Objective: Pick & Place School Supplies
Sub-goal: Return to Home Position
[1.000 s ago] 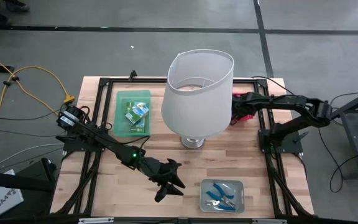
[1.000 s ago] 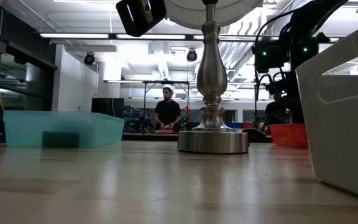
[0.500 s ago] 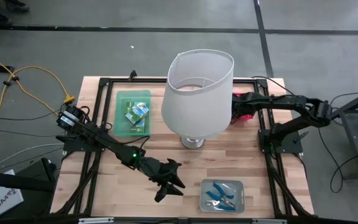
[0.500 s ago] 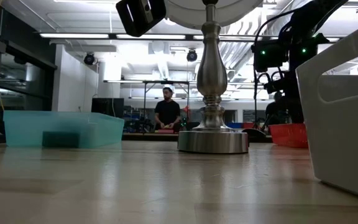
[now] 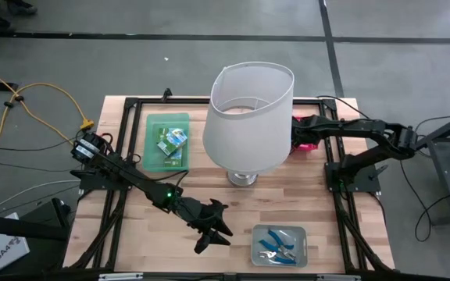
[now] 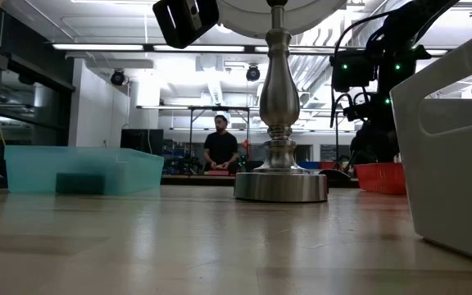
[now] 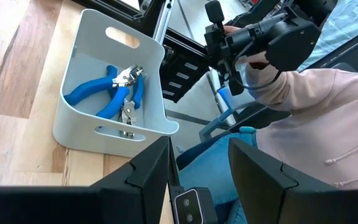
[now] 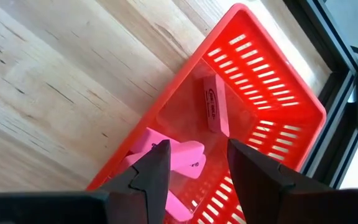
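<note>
Pink erasers [image 8: 180, 155] lie in the red tray [image 8: 263, 81] at the table's far right, one flat on its floor [image 8: 211, 102]. My right gripper [image 8: 194, 168] hangs open just above them, half hidden behind the lampshade in the high view [image 5: 297, 140]. Blue-handled pliers [image 7: 114, 93] lie in the grey tray [image 5: 280, 244] at the near edge. My left gripper [image 5: 213, 228] stands open to that tray's left, above the table, holding nothing. Small printed boxes [image 5: 172, 143] lie in the green tray [image 5: 167, 140] at the far left.
A tall lamp with a big white shade [image 5: 250, 117] and a metal foot [image 6: 281, 184] stands mid-table between the trays. A person in a pink top [image 7: 303, 124] sits past the table's near edge. Bare wood [image 5: 131, 234] lies at the near left.
My right gripper has tipped slightly over the red tray, staying open. My left arm has kept still.
</note>
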Action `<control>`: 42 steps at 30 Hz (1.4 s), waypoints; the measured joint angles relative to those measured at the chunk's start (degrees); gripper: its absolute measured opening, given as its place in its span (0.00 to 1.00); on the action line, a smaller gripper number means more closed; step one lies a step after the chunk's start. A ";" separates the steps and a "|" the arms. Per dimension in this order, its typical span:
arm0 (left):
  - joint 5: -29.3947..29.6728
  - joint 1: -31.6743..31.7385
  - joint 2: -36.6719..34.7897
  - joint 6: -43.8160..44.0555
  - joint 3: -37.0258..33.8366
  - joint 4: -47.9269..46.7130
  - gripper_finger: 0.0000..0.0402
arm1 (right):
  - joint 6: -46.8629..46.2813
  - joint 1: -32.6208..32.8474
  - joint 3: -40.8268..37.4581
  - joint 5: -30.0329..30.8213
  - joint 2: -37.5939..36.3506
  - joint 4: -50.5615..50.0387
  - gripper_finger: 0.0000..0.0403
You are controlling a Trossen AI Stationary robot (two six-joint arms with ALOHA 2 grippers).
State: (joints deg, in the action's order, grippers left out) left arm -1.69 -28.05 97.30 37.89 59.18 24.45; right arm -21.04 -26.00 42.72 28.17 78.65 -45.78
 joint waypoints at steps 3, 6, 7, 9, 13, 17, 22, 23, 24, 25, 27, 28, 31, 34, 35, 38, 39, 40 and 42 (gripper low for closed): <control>0.00 0.00 0.00 0.00 0.00 0.00 0.40 | -0.04 0.00 0.00 0.23 0.00 -0.02 0.37; 0.00 0.00 0.00 0.00 0.00 0.00 0.40 | 0.20 0.00 -0.01 0.27 -0.10 -0.18 0.37; 0.01 0.00 0.00 0.00 0.00 0.00 0.40 | 0.29 0.00 -0.01 0.26 -0.29 -0.41 0.37; 0.02 0.00 0.00 0.00 0.00 0.01 0.40 | 0.46 0.00 0.00 0.28 -0.92 -0.85 0.37; 0.02 0.00 0.00 0.00 0.00 0.02 0.40 | 0.62 -0.02 -0.02 0.34 -3.27 -3.89 0.37; 0.02 0.00 0.00 0.00 -0.02 0.02 0.40 | -0.66 0.00 -0.02 0.30 -6.73 -7.73 0.36; -0.08 0.58 0.00 0.00 -0.02 0.00 0.40 | -1.64 0.11 0.00 -2.96 -11.23 -8.74 0.36; -0.07 0.77 0.00 0.00 -0.02 0.00 0.40 | -1.64 0.11 -0.02 -4.10 -12.05 -8.76 0.36; -0.07 1.00 0.00 0.00 -0.02 0.00 0.40 | -1.64 0.13 -0.01 -5.03 -12.84 -8.75 0.36; -0.07 1.19 0.00 0.00 -0.02 0.00 0.40 | -1.64 0.13 -0.02 -5.81 -13.64 -8.69 0.36; -0.03 1.55 0.00 0.00 -0.02 0.00 0.40 | -1.65 0.11 -0.01 -7.42 -15.19 -8.66 0.36; -0.01 1.74 0.00 0.00 -0.02 0.00 0.40 | -1.64 0.11 -0.02 -8.28 -15.98 -8.68 0.36; -0.15 2.12 0.00 -0.13 -0.02 0.00 0.40 | -1.66 0.11 0.00 -11.49 -18.42 -8.66 0.36; -3.01 2.19 0.00 -1.03 -0.02 0.00 0.40 | -1.83 0.11 -0.02 -15.32 -20.40 -8.64 0.36; -4.89 2.25 0.00 -1.18 -0.02 0.00 0.40 | -1.83 0.11 -0.02 -16.50 -21.08 -8.64 0.36; -12.26 2.56 0.00 -1.25 -0.02 -0.04 0.40 | -1.86 0.11 -0.01 -19.91 -23.02 -8.49 0.36; -14.22 2.63 0.00 -1.25 -0.02 -0.09 0.40 | -1.93 0.13 -0.02 -20.92 -23.59 -8.39 0.36; -15.93 2.83 0.00 -1.26 -0.02 -0.26 0.40 | -2.30 0.13 -0.02 -21.83 -24.17 -8.37 0.36; -17.82 3.27 -0.02 -1.26 -0.02 -1.40 0.40 | -2.75 0.17 -0.02 -24.10 -25.56 -8.41 0.36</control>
State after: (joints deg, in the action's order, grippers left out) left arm -19.52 -24.78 97.27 36.63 59.16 23.05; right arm -23.79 -25.82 42.70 4.07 53.09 -54.19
